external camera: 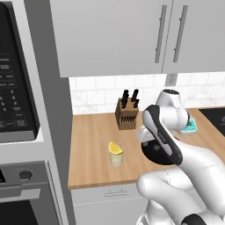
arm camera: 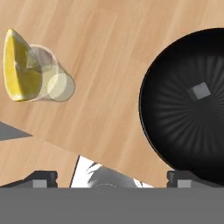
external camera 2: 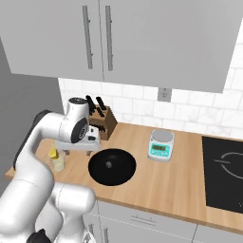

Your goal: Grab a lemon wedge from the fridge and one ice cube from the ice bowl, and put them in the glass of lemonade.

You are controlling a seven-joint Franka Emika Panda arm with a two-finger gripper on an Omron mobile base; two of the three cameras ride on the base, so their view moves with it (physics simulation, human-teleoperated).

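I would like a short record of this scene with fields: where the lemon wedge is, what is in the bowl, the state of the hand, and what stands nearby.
lemon wedge: sits on the rim of the glass of lemonade; wedge
ice bowl: black ice bowl on the wooden counter, one ice cube inside
hand: hand open, empty, above the counter between glass and bowl
nearby: knife block, kitchen scale
step left: the ice cube

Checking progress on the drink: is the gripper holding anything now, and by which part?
Nothing is held. The open gripper hangs over the wooden counter, between the clear lemonade glass and the black bowl.
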